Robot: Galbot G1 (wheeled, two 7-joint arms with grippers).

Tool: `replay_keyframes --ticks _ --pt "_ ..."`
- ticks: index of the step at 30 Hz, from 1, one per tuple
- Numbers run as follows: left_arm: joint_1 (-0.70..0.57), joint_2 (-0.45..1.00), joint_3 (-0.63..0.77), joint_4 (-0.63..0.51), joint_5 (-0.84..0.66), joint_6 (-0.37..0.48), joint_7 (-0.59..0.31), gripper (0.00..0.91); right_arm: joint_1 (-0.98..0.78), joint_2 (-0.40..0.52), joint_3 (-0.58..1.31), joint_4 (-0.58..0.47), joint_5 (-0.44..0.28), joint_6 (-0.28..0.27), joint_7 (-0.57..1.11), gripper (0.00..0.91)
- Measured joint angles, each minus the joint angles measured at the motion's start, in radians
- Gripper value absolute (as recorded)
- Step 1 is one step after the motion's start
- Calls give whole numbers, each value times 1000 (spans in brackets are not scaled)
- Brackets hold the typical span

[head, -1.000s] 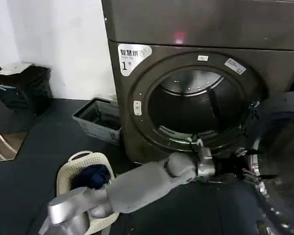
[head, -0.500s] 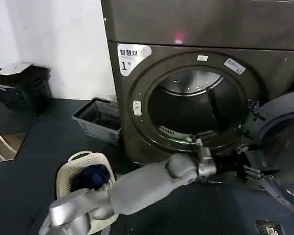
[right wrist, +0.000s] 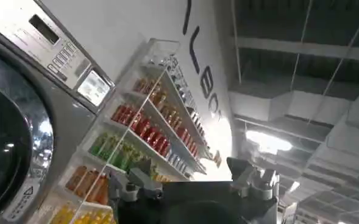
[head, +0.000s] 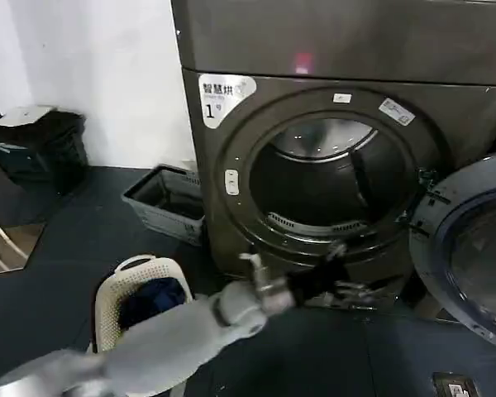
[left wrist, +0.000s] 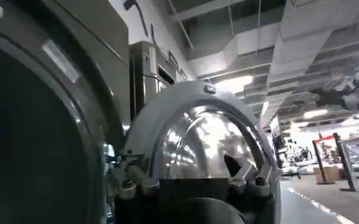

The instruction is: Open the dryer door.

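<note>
Large round chrome-rimmed dryer door, swung wide off the big dark grey-brown dryer, stands beyond and right of the left hand, fingers apart, empty; risk: unheld door drifting back.

Dim head view, left arm motion-blurred, ceiling lights glaring
</note>
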Motion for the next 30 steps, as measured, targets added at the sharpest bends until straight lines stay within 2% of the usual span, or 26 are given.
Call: replay_keyframes --ticks 8,13,22,30 --pt "12 330 -49 -196 -44 63 59 907 13 2 22 13 -37 -24 5 907" --pt "21 505 -48 -278 -24 111 46 907 28 -7 34 20 -49 -21 -2 907" --pt "65 748 -65 -277 69 309 -4 907 53 -22 35 32 -58 -38 -21 907" --pt "186 945 -180 -326 143 488 46 907 79 -39 26 8 -62 -38 -29 907"
